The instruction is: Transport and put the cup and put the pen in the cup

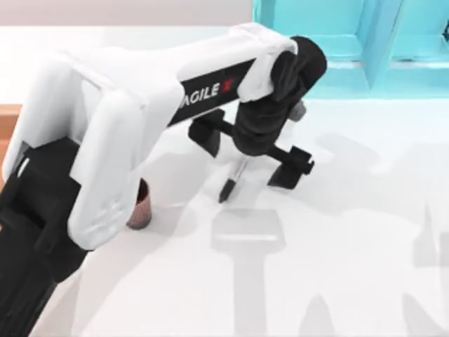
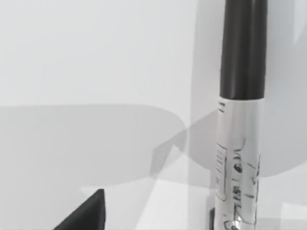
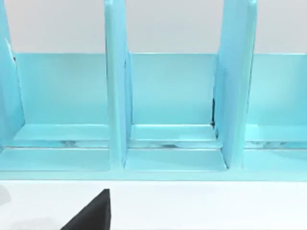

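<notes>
My left arm reaches from the lower left to the middle of the table. Its gripper (image 1: 249, 151) is open, the two black fingers standing wide apart above the white surface. The pen (image 1: 231, 180), black with a grey-white label band, sticks out from under the wrist between the fingers, tip toward the front. In the left wrist view the pen (image 2: 240, 120) runs close along one side, apart from the fingertip (image 2: 91, 213) on the other. The cup (image 1: 140, 205), small and reddish-brown, stands upright to the left, half hidden by my left arm's white link.
A teal shelf unit (image 1: 337, 42) with upright dividers stands at the back right; the right wrist view faces its compartments (image 3: 170, 96), with one black fingertip (image 3: 93, 213) of the parked right gripper low in that view. A brown edge (image 1: 8, 123) lies at far left.
</notes>
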Controlling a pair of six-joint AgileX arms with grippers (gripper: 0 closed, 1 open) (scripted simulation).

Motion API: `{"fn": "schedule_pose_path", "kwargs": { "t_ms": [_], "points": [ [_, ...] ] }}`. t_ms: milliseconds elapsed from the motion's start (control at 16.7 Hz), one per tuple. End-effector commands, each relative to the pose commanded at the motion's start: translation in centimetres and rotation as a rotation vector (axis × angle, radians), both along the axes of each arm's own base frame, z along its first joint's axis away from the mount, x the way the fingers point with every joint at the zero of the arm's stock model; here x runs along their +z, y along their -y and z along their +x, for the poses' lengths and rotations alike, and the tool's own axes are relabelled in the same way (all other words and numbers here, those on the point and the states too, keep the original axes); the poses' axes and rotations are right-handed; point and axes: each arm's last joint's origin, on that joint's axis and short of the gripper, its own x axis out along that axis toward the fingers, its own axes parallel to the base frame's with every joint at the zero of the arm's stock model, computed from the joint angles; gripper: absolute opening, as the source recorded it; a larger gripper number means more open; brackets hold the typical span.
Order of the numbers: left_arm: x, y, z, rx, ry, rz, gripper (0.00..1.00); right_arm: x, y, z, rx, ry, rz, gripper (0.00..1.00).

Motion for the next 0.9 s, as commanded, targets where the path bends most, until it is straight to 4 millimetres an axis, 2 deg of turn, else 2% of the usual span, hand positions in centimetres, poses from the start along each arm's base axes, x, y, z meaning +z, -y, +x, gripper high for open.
{"fn": "schedule_pose_path", "kwargs": {
  "t_ms": [180,900],
  "points": [
    [0.0,0.0,0.0,0.0,0.0,0.0,1.0,0.0,0.0,0.0,0.0,0.0,0.0,1.0],
    [0.0,0.0,0.0,0.0,0.0,0.0,0.1,0.0,0.0,0.0,0.0,0.0,0.0,1.0]
  ]
}}
